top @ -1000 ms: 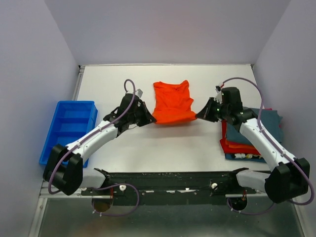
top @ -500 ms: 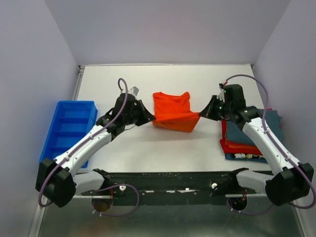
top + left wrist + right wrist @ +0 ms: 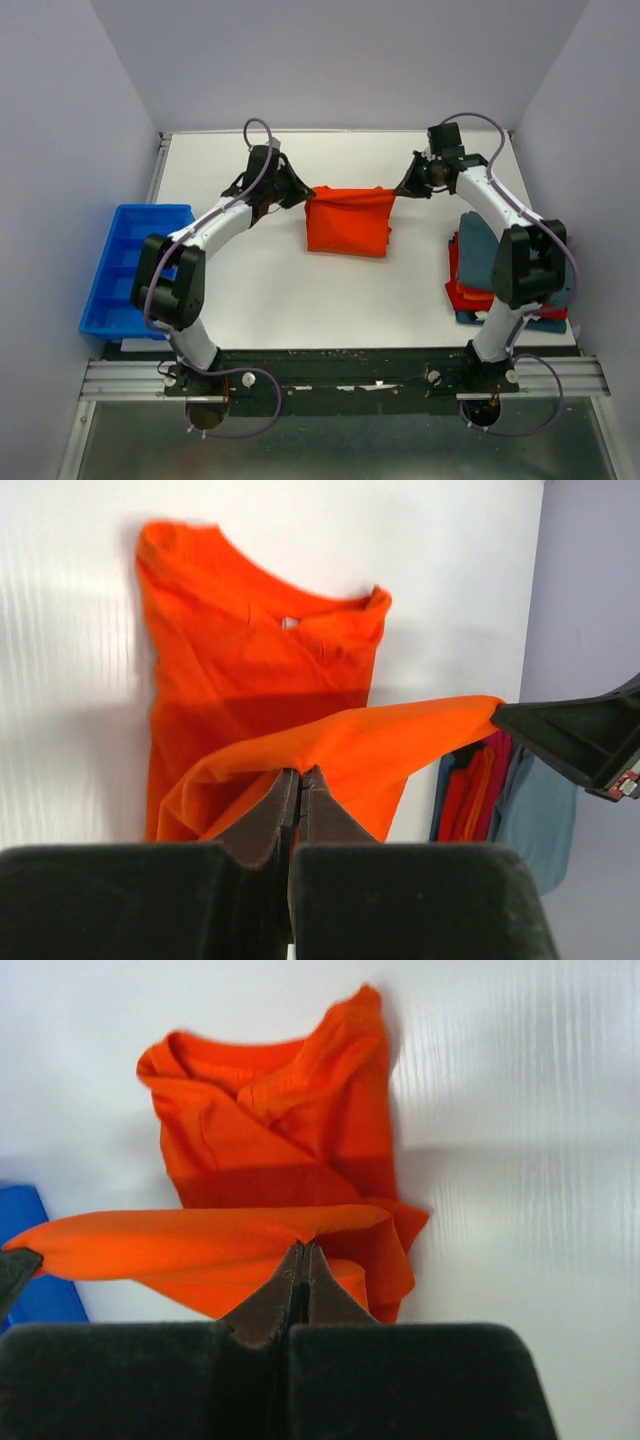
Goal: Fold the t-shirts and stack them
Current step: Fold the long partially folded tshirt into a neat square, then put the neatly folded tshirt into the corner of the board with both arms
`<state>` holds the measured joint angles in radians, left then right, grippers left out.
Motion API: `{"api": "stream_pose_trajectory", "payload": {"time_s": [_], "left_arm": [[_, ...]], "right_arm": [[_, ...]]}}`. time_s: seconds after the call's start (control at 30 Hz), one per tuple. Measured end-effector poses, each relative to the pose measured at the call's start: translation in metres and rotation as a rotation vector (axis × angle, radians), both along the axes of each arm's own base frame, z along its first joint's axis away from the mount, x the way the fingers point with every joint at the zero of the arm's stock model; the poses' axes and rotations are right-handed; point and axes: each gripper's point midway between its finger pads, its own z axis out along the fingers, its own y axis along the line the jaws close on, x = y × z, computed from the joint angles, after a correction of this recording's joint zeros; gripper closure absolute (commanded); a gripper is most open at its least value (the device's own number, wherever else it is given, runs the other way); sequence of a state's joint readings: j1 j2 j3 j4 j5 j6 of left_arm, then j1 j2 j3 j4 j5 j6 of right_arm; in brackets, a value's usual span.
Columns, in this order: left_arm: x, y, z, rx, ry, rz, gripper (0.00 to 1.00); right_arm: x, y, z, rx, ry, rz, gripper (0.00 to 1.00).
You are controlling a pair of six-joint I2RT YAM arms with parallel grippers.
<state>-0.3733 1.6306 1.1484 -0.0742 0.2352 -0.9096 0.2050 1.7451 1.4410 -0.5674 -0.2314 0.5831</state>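
The bright orange-red t-shirt [image 3: 347, 221] lies in the middle of the table, its near hem lifted and carried over toward the collar. My left gripper [image 3: 305, 192] is shut on the hem's left corner [image 3: 300, 762]. My right gripper [image 3: 400, 190] is shut on the hem's right corner [image 3: 303, 1235]. The hem hangs stretched between them above the rest of the shirt [image 3: 250, 650], whose collar [image 3: 240, 1060] lies flat on the table. A stack of folded shirts, dark teal, red and blue [image 3: 485, 270], lies at the right, also showing in the left wrist view [image 3: 480, 780].
A rigid blue plastic bin [image 3: 135, 265] stands at the left edge; its corner shows in the right wrist view [image 3: 30, 1260]. Walls enclose the white table [image 3: 330, 160] at the back and sides. The right arm's links [image 3: 520, 250] reach over the stack.
Both grippers have carried the shirt's near hem up and toward the back of the table, folding it over the collar half. Both arms have stretched far forward.
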Motion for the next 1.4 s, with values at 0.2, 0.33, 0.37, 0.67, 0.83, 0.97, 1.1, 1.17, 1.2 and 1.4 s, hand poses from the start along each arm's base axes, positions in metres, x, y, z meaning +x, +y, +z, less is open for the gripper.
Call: {"api": "stream_pose_trajectory", "payload": {"time_s": [0.2, 0.33, 0.37, 0.67, 0.83, 0.97, 1.1, 1.17, 1.2, 1.4], "left_arm": [[0.073, -0.009, -0.022, -0.006, 0.0, 0.016, 0.2], [0.105, -0.007, -0.051, -0.008, 0.027, 0.037, 0.01], [0.11, -0.005, -0.061, -0.004, 0.039, 0.037, 0.01], [0.122, 0.005, -0.075, 0.04, 0.0, 0.007, 0.27], [0.112, 0.005, -0.088, 0.054, 0.015, -0.026, 0.3], [0.107, 0.005, -0.095, 0.055, 0.029, -0.039, 0.34], [0.106, 0.004, -0.102, 0.055, 0.041, -0.046, 0.34], [0.106, 0.004, -0.109, 0.057, 0.052, -0.047, 0.34], [0.105, 0.004, -0.114, 0.059, 0.061, -0.047, 0.34], [0.109, 0.001, -0.119, 0.054, 0.066, -0.056, 0.37]], "right_arm": [[0.065, -0.001, -0.037, -0.013, 0.04, -0.037, 0.18], [0.098, -0.006, -0.063, -0.019, 0.061, -0.061, 0.12], [0.102, -0.006, -0.068, -0.02, 0.063, -0.062, 0.17], [0.078, -0.009, -0.081, -0.03, 0.07, -0.038, 0.39], [0.075, 0.002, -0.087, -0.026, 0.069, -0.008, 0.34], [0.077, 0.009, -0.095, -0.026, 0.069, 0.009, 0.43], [0.089, 0.016, -0.107, -0.032, 0.084, 0.014, 0.47], [0.095, 0.017, -0.115, -0.037, 0.1, 0.007, 0.49], [0.097, 0.018, -0.119, -0.04, 0.107, 0.005, 0.52], [0.102, 0.022, -0.122, -0.064, 0.124, -0.01, 0.74]]}}
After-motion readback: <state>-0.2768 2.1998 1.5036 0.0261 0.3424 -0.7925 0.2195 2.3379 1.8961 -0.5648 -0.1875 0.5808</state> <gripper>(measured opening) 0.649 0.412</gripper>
